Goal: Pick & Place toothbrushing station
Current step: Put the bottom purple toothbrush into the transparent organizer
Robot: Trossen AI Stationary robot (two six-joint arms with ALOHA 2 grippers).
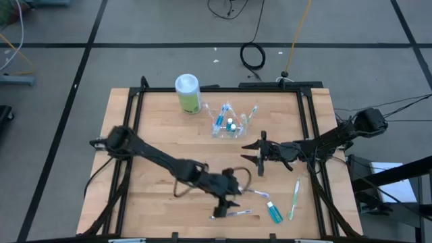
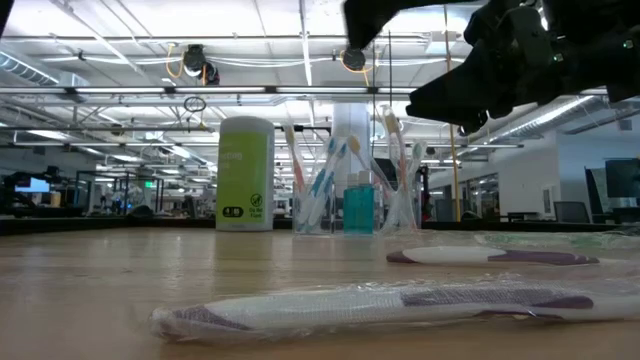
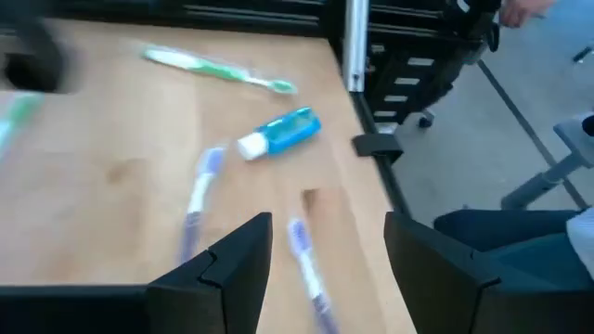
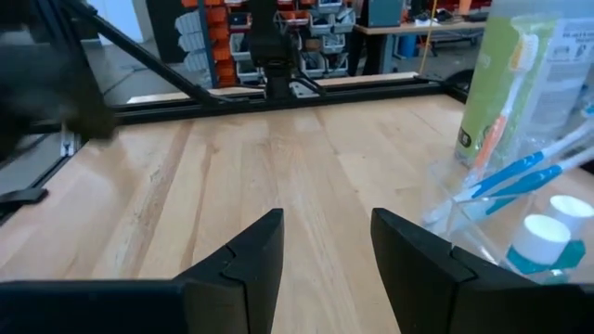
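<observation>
Under warehouse lights, wooden table point(image 1: 162, 128)

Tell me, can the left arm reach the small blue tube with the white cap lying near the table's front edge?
Probably yes. The open left gripper hovers just beside the small blue white-capped tube, with only two purple toothbrushes lying flat between, nothing standing in its way.

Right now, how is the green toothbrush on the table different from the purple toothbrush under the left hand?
The green toothbrush lies near the table's right edge, well apart from both hands; the purple toothbrush lies just below the open left hand. The green one is beside the blue tube; the purple one has a second purple brush nearby. Both lie flat.
</observation>
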